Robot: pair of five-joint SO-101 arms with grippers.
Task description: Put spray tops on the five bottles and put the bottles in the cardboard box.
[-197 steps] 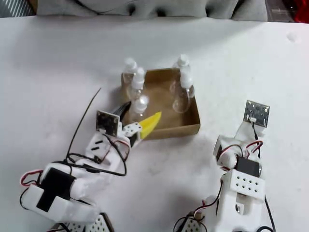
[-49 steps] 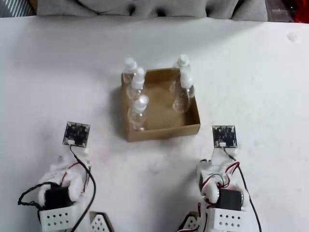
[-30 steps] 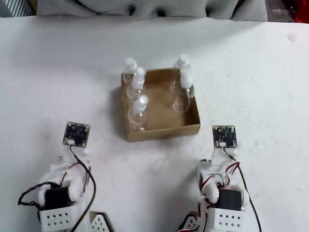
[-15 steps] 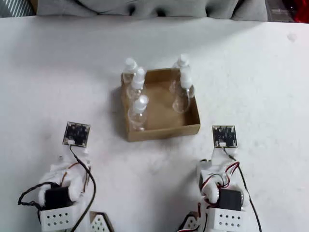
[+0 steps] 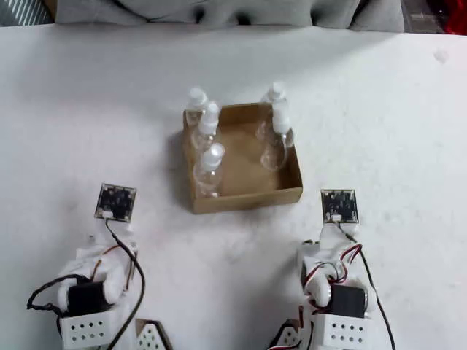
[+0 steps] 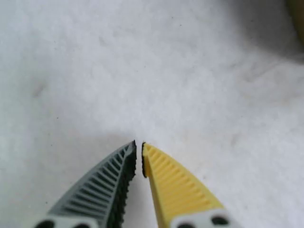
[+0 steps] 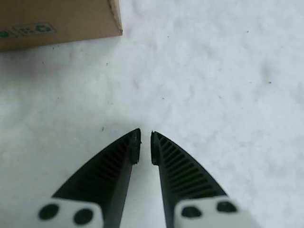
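The cardboard box (image 5: 248, 197) stands mid-table. Several clear bottles with white spray tops stand upright in it: three along its left side (image 5: 195, 103) (image 5: 208, 127) (image 5: 210, 168) and two on its right side (image 5: 274, 96) (image 5: 278, 142). The left arm (image 5: 109, 240) is folded back at the near left, well short of the box. In its wrist view the left gripper (image 6: 138, 149) is shut over bare table, grey and yellow tips together, holding nothing. The right arm (image 5: 337, 240) is folded back at the near right. The right gripper (image 7: 145, 142) is shut and holds nothing, with a box corner (image 7: 57, 21) just ahead of it.
A white table (image 5: 379, 117) surrounds the box with free room on every side. A grey upholstered edge (image 5: 219, 11) runs along the far side. Loose cables (image 5: 131, 277) hang around both arm bases near the front edge.
Since the oldest frame the left arm has drawn back from the box to the near left, and the right arm has also folded back. Over the last 1.6 seconds nothing has moved.
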